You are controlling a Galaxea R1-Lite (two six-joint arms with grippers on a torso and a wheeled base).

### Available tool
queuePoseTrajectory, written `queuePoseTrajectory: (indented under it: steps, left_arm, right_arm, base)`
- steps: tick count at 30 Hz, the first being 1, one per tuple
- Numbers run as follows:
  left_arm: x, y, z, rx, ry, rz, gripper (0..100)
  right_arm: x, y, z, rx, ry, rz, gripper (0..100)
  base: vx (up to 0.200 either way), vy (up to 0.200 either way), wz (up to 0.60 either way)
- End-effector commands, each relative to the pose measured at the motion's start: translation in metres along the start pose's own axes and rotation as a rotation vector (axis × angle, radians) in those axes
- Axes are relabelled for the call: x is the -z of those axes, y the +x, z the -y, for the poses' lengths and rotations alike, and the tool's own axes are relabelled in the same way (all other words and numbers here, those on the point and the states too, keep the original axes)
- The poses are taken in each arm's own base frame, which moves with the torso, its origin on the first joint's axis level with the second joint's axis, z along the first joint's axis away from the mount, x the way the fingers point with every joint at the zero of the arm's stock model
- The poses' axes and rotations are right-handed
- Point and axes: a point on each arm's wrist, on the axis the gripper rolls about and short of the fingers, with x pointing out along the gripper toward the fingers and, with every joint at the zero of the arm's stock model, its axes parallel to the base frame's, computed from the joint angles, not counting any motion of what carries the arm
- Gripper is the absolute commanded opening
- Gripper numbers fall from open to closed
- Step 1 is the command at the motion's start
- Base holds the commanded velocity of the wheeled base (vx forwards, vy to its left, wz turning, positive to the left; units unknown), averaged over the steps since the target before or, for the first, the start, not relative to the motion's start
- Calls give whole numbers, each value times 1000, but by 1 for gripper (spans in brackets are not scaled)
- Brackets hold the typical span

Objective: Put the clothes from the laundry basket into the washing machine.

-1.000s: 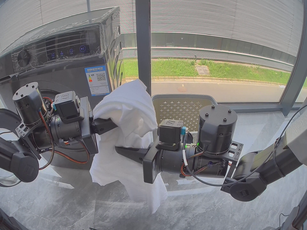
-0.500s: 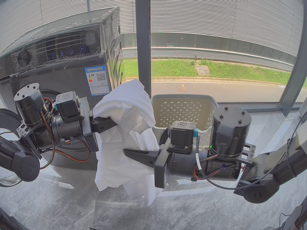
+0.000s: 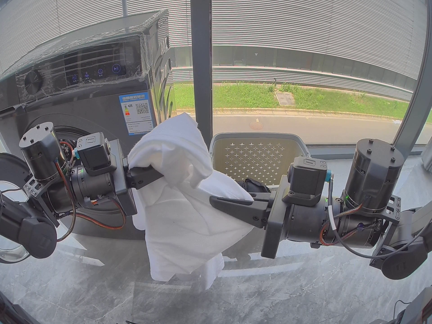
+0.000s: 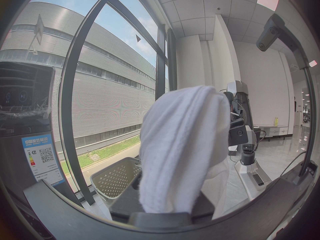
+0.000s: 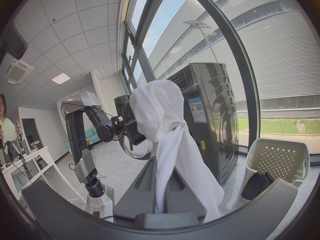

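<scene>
Task is mid-way on the first visible piece. The white garment (image 3: 180, 221) is out of the laundry basket (image 3: 256, 154) and hangs in the air between both arms, just right of the washing machine (image 3: 90, 95) and left of the basket. It is clear of the floor and not in the drum.

Left gripper (image 3: 157, 174) is at the top bunch of the cloth. Its fingers read as one narrow wedge going into the fabric, so I judge it clamped on the garment, which drapes over and hangs from it. Right gripper (image 3: 216, 200) is lower and to the right, closed on a fold of the same garment. In the right wrist view the cloth runs down between its two fingers.

The machine's round opening (image 3: 67, 133) sits far left, partly behind the left arm, and the door (image 3: 9, 176) is swung open at the left edge. I can't tell what is inside the drum.

A dark item (image 3: 254, 185) is lying in the basket, behind the right gripper.

Done: garment lifted out and spread between the grippers. Left: carry it left to the opening, push it in, release, then go back for the dark item.
</scene>
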Motion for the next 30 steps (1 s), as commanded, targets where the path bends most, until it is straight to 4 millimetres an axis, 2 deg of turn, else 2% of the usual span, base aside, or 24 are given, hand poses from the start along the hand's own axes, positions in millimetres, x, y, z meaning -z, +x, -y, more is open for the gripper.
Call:
queuePoseTrajectory:
  steps: [1,2,3,11,24,27,30]
  left_arm:
    - [-2,1,5,16,3,5,0]
    - [-4,1,6,22,7,10,0]
    - [-4,1,6,22,7,10,100]
    - [-9,3,9,30,5,52,100]
    - [8,-10,20,27,-9,36,100]
    - [24,-18,29,70,-53,-10,100]
    - [42,-29,44,212,-89,-38,100]
  right_arm:
    - [-6,-4,-2,-2,-7,22,0]
    - [-6,-4,-2,-2,-7,22,0]
    - [-6,-4,-2,-2,-7,22,0]
    - [-6,-4,-2,-2,-7,23,0]
    - [-7,-4,-2,-8,-6,23,0]
    - [-11,-8,-6,-30,-10,34,0]
    - [-20,-20,-13,-98,-27,58,0]
  base:
    - [0,0,0]
    - [0,0,0]
    - [0,0,0]
    - [0,0,0]
    - [0,0,0]
    - [0,0,0]
    - [0,0,0]
